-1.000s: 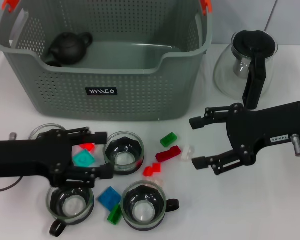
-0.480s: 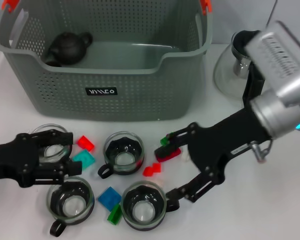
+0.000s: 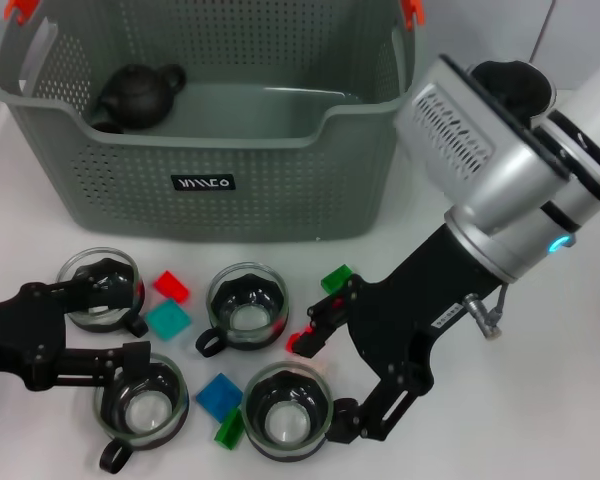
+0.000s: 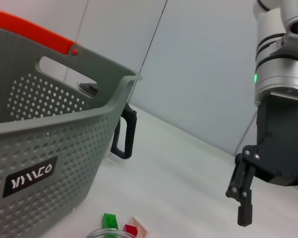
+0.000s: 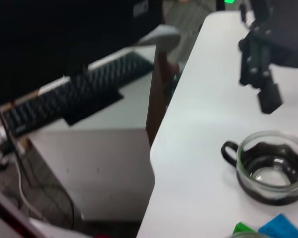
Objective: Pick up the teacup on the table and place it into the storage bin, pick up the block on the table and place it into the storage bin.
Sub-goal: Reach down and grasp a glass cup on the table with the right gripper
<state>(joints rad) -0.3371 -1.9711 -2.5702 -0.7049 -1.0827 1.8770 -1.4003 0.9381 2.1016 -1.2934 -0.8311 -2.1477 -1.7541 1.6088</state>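
The grey-green storage bin stands at the back and holds a black teapot. Several glass teacups stand in front of it: back left, middle, front left and front right. Coloured blocks lie among them: red, teal, blue, green. My right gripper is open just right of the front right teacup, near its handle. My left gripper is open at the left, between the two left teacups. The right wrist view shows the front left teacup.
A glass pot stands right of the bin, mostly hidden by my right arm. More blocks lie in front: green and red. The right wrist view shows the table's left edge, with a desk and a keyboard beyond.
My right arm has swung in from the right and down to the front right teacup, staying open. My left gripper has drawn back to the left, away from the middle teacup.
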